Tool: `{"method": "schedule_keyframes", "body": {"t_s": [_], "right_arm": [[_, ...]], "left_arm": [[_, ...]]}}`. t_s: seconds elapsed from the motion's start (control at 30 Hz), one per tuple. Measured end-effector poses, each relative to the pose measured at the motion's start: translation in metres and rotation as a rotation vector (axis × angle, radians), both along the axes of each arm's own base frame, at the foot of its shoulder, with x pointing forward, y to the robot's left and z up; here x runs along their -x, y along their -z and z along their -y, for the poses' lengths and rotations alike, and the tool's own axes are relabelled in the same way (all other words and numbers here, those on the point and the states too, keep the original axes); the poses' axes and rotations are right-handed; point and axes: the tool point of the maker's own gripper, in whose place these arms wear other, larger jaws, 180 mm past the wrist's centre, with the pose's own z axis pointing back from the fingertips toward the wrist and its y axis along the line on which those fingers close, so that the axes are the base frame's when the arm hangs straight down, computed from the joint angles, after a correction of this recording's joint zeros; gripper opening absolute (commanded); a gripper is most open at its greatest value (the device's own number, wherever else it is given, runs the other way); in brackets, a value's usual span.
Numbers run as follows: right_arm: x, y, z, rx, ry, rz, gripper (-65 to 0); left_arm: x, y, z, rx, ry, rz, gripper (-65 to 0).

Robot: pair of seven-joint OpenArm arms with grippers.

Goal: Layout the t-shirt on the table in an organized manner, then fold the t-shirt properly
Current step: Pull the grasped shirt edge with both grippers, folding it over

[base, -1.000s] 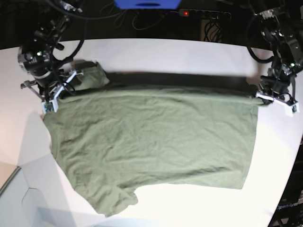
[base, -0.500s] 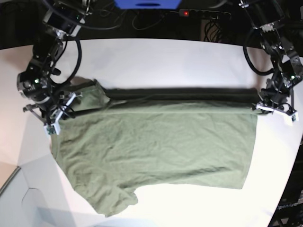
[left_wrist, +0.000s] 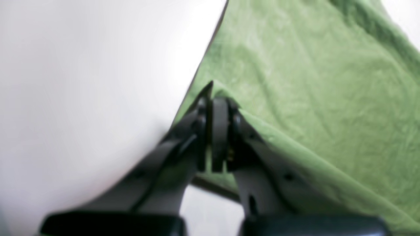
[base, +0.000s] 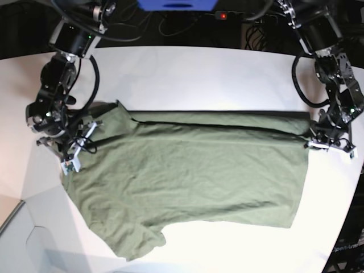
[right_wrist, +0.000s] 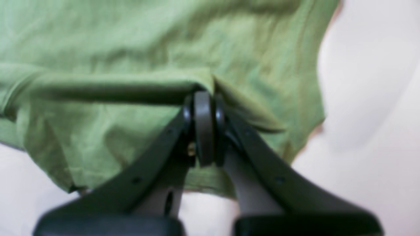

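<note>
The olive-green t-shirt (base: 187,176) lies spread over the white table (base: 199,74), its far long edge held up by my grippers. My left gripper (base: 311,140) at the right of the base view is shut on the shirt's far hem corner; the wrist view shows its pads (left_wrist: 219,111) pinching the fabric (left_wrist: 311,82). My right gripper (base: 73,160) at the left is shut on the shoulder edge beside the far sleeve (base: 108,116), pads (right_wrist: 203,108) closed on a fold of cloth (right_wrist: 131,49). The near sleeve (base: 136,242) lies flat by the front edge.
A pale box or panel (base: 28,239) sits at the front left corner. Cables and a power strip (base: 244,16) lie behind the table's curved far edge. Bare white tabletop surrounds the shirt to the far side and right.
Both grippers have carried the shirt's far edge toward me and lower. The dark gap under the raised edge has narrowed to a thin line, and the edge is still held off the table.
</note>
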Motion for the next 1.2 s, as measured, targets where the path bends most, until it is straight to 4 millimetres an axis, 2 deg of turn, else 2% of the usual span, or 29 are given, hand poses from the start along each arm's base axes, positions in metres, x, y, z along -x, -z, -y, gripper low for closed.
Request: {"method": "schedule_keyframes", "body": {"t_s": [0.27, 0.43, 0.6, 0.7, 1.13, 1.2], "right_arm": [[-0.009, 0.006, -0.001, -0.021, -0.006, -0.009, -65.0], [-0.013, 0.003, -0.003, -0.026, -0.011, 0.005, -65.0], [-0.021, -0.003, -0.006, -0.023, -0.024, 0.021, -65.0], [-0.019, -0.002, -0.006, -0.021, -0.024, 0.016, -65.0], [-0.018, 0.000, -0.005, -0.020, -0.024, 0.012, -64.9], [-0.018, 0.000, -0.005, -0.020, -0.024, 0.012, -58.4]], "left_arm": [[0.005, 0.019, 0.000, 0.031, -0.011, -0.047, -64.8], [-0.003, 0.014, -0.005, 0.016, -0.028, -0.004, -64.8], [-0.001, 0.023, -0.004, 0.032, -0.031, -0.026, -64.8], [-0.007, 0.022, -0.004, 0.039, -0.035, -0.019, -64.8], [-0.004, 0.027, -0.004, 0.045, -0.037, -0.033, -64.4], [-0.004, 0.027, -0.004, 0.045, -0.037, -0.034, -62.4]]}}
